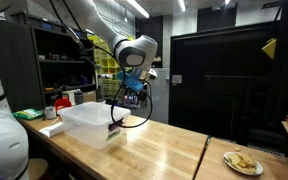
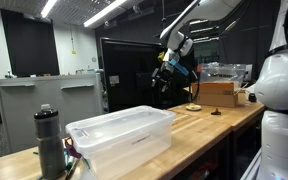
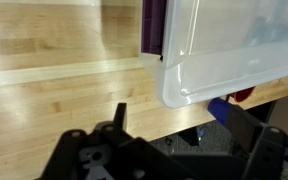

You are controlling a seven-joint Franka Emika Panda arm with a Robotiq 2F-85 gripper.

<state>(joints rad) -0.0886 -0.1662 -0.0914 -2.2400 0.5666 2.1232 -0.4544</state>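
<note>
Clear plastic bin on wooden table; dark bottle beside it.

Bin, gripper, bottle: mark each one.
Bin point(image 2: 124, 150), in an exterior view, on its front wall.
Gripper point(image 3: 176, 115), in the wrist view, on one of its open fingertips.
Bottle point(image 2: 49, 140), in an exterior view, on its dark body.

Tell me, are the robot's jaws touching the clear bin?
Apart. In an exterior view the open jaws hang in the air above the bin, with dark background showing between them.
</note>
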